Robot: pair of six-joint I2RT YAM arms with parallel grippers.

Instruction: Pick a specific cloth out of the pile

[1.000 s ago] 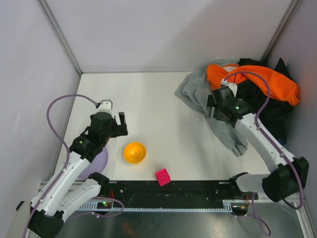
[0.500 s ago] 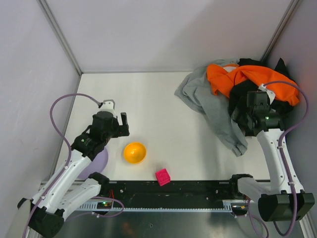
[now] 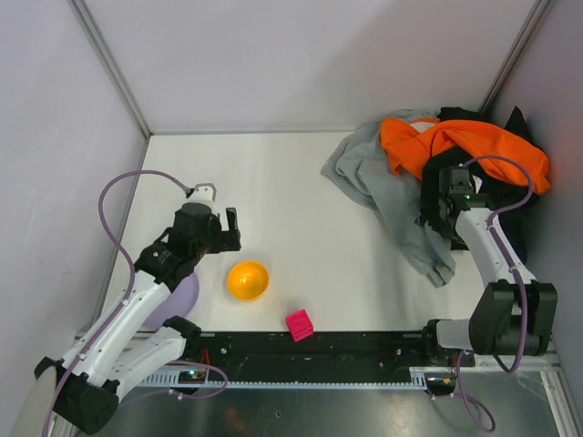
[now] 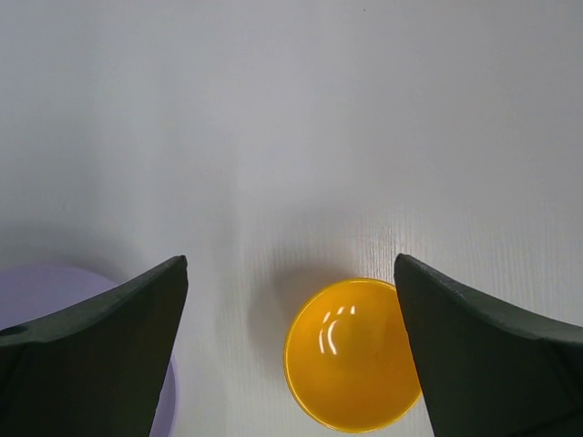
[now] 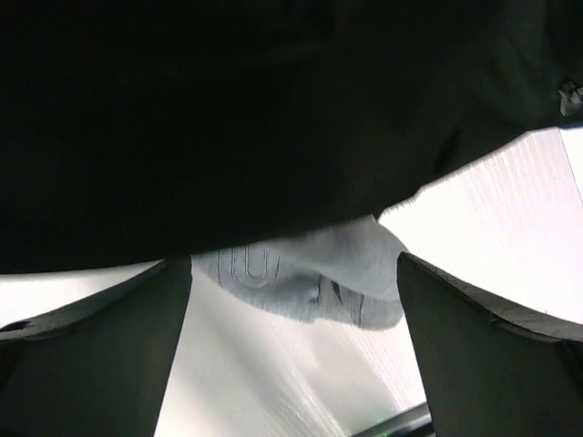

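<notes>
The pile [image 3: 428, 168] lies at the back right: a light grey garment [image 3: 383, 182], a bright orange one [image 3: 474, 146] and dark fabric [image 3: 506, 214] under and beside them. No plainly navy cloth stands out. Dark fabric [image 5: 228, 118] fills the top of the right wrist view, navy or black I cannot tell, with a grey hem [image 5: 310, 273] below it. My right gripper [image 3: 434, 213] [image 5: 293, 264] is open and empty, low over the pile's near edge. My left gripper [image 3: 225, 233] [image 4: 290, 259] is open and empty above the table.
An orange bowl [image 3: 248, 279] [image 4: 352, 355] sits under the left gripper. A lavender plate [image 3: 178, 297] [image 4: 55, 300] lies to its left. A pink cube [image 3: 299, 323] sits near the front rail [image 3: 310, 350]. Walls close off the left, back and right.
My right gripper moved from the grey garment rightwards over the dark fabric, then back a little left. My left gripper shifted slightly towards the bowl.
</notes>
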